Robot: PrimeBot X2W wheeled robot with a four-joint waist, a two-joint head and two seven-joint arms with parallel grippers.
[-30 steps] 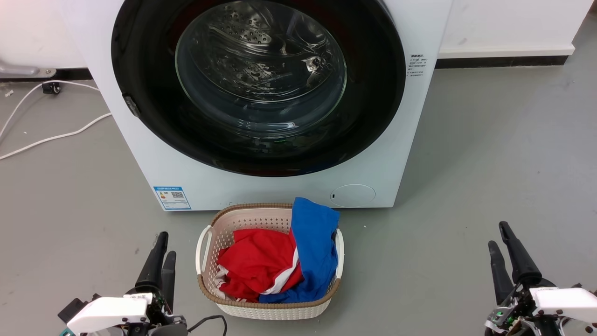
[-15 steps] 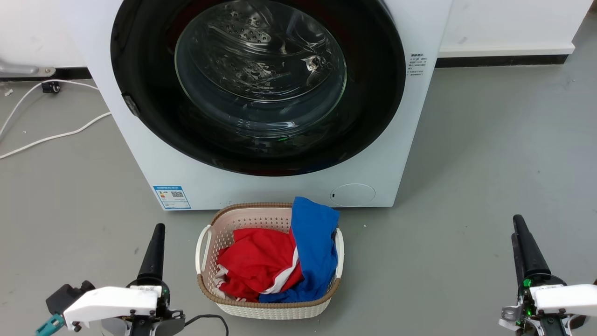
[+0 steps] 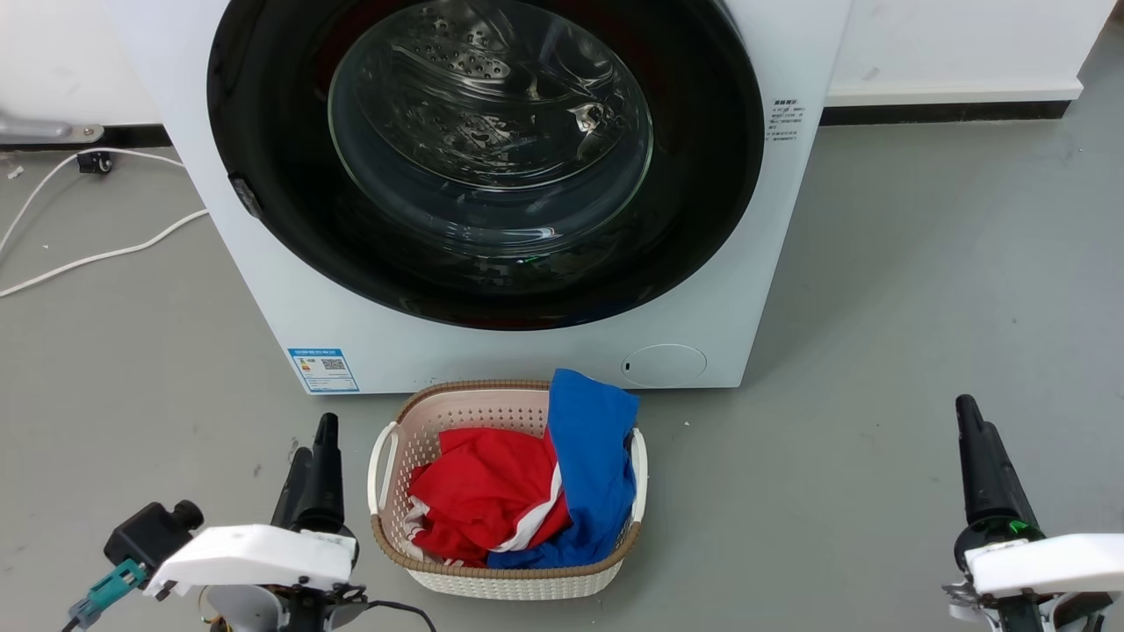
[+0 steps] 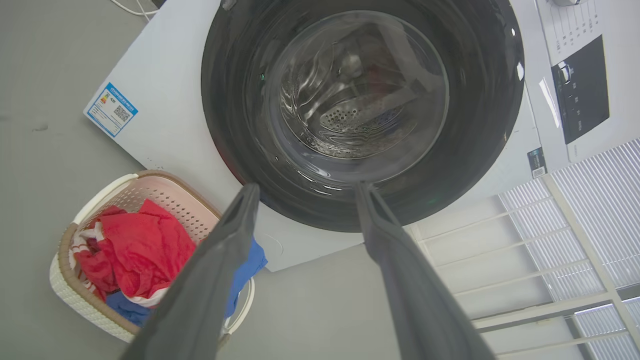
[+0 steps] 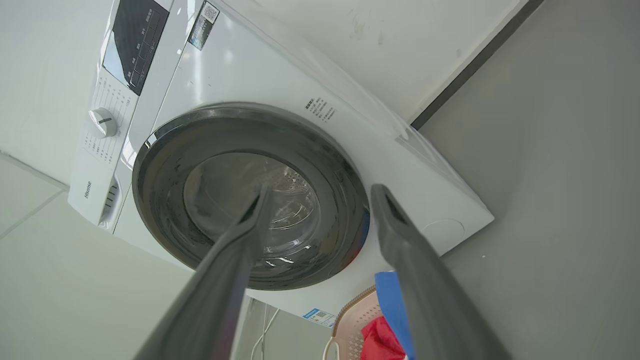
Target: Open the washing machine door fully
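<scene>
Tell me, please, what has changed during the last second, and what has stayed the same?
Both arms turned at the wrist and eased forward a little toward the washing machine. The left gripper also shifted slightly toward the laundry basket; the right gripper rose slightly in the head view. Both are open and hold nothing. The washing machine door stayed shut, and the basket did not move.

You have the washing machine (image 3: pixel 764 263) standing on the floor (image 3: pixel 922 307) ahead of you, with the wall (image 3: pixel 948 44) behind it and the washing machine door (image 3: pixel 487 158) set flat in its front face. Just before the machine sits the laundry basket (image 3: pixel 509 584) (clothes (image 3: pixel 492 491) heaped in it, one draped over its far rim). Your left gripper (image 3: pixel 314 439) is just left of the basket and your right gripper (image 3: pixel 976 414) is well off to its right. Cables (image 3: pixel 97 259) lie on the floor left of the machine.
</scene>
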